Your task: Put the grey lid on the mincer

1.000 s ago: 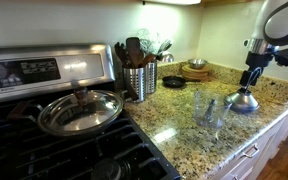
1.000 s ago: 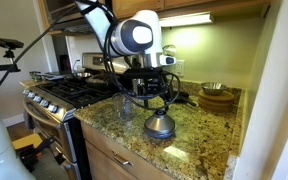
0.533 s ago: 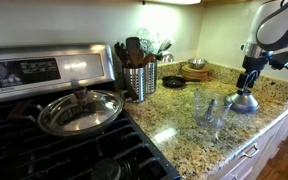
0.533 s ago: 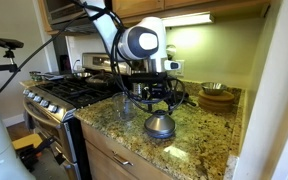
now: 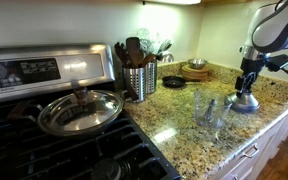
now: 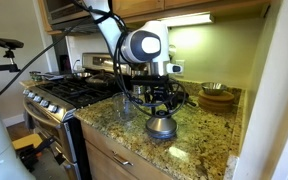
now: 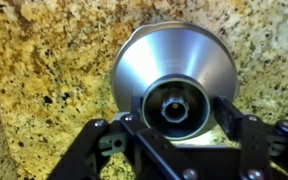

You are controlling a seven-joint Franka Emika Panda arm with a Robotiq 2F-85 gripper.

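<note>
My gripper (image 7: pixel 180 114) hangs right over the grey lid (image 7: pixel 174 55) & looks straight down on it. The lid sits flat on the speckled counter (image 7: pixel 44 70), dome side up. So its knob (image 7: pixel 174 108) pokes up at me. I think that's the bit made for grabbing.

My jaws are wide. One finger (image 7: pixel 134 135) is on each side of the knob, w/ a small gap on both sides. I'm around it, not pinching it yet.

In an exterior view the mincer (image 5: pixel 209 108) stands on the same counter, near the lid but not touching it. Its mouth is up & open, so the lid can drop on top.

The steel utensil holder (image 5: pixel 137 80) & the glass pan lid (image 5: pixel 79 108) are well apart from me, over by the stove (image 5: pixel 44 150). Not my job.

Next, I guess: squeeze the knob, lift straight up, carry the lid over the cup, then set it down level & in the middle. The knob looks smooth & shiny, so it could slip if I grab it off-center. The cup looks light, so a bump might tip it, b/c nothing holds it in place.
</note>
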